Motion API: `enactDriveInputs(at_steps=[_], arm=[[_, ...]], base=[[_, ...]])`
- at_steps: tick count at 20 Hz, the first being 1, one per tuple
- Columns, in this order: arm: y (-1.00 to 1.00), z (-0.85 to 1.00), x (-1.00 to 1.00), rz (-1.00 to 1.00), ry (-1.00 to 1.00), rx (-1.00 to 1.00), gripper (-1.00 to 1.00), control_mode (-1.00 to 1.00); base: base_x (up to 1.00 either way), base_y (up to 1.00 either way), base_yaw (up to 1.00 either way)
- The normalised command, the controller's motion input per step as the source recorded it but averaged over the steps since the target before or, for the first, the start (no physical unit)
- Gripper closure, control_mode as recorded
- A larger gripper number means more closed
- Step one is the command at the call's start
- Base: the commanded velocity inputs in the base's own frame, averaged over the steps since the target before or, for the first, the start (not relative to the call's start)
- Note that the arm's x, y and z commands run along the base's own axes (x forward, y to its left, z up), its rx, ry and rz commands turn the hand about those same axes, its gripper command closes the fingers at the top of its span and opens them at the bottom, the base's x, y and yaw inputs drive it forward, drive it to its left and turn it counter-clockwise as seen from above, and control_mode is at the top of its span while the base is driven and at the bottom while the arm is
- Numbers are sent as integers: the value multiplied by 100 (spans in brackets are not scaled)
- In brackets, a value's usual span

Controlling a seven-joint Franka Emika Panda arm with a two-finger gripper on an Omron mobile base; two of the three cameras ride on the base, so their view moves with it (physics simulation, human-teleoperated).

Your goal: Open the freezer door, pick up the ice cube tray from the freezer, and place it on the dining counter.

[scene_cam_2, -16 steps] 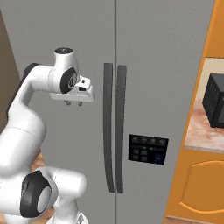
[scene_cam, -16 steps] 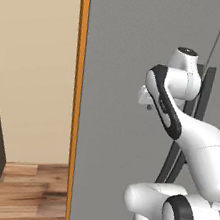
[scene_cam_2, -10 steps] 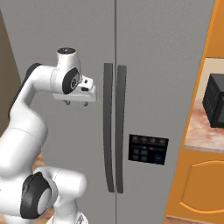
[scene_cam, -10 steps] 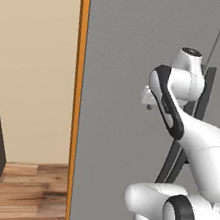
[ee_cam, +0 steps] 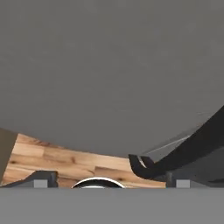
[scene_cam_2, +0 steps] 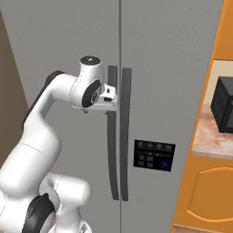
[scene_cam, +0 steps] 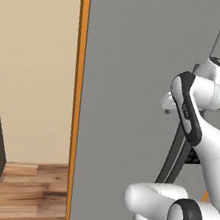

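Observation:
The freezer door (scene_cam_2: 68,50) is a tall grey panel and stands shut, so the ice cube tray is hidden. Its dark, slightly curved bar handle (scene_cam_2: 110,150) runs down the door's right edge. My gripper (scene_cam_2: 111,103) is at the top of that handle, pointing down. In the hand view my gripper (ee_cam: 112,179) is open, its fingertips (ee_cam: 41,178) far apart. The handle (ee_cam: 192,148) sweeps in from the right, just above the right fingertip, with nothing held. In the left base view the arm covers the upper part of the handle (scene_cam: 172,160). The dining counter is out of view.
A second grey door with its own handle (scene_cam_2: 124,136) and a dark control panel (scene_cam_2: 154,155) is on the right. Beyond it are an orange cabinet (scene_cam_2: 205,191) and a black microwave (scene_cam_2: 225,104). Left of the freezer are an orange cabinet edge (scene_cam: 73,101) and wooden floor (scene_cam: 32,190).
My hand has moved sideways towards the freezer door's handle and now sits at its top. The jaws stay wide. The door has not moved.

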Motion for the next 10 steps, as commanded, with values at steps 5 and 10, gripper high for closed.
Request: enactDriveInputs(at_steps=[5,10], arm=[[-42,-48,-4,0,-24,0,-100,-100],[-48,-43,0,0,-32,2,-100,-100]], base=[[0,0,0],[0,0,0]])
